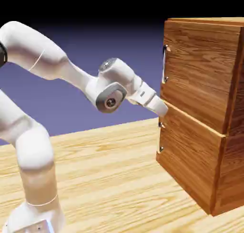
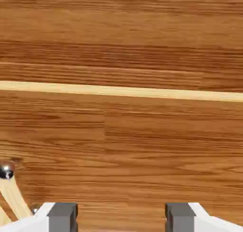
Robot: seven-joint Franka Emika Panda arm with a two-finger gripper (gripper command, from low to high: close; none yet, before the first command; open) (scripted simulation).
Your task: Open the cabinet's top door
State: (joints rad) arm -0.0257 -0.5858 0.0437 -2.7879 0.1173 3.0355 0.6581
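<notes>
Fingertips (image 2: 62,216) sit at the hand view's bottom edge, jaws wide, nothing between, filled by cabinet (image 1: 202,108) wood. Top door (image 1: 198,69) upper right in exterior view, gripper (image 1: 162,108) below its handle (image 1: 165,64); should rise, straddle the bar squarely before closing.
</notes>
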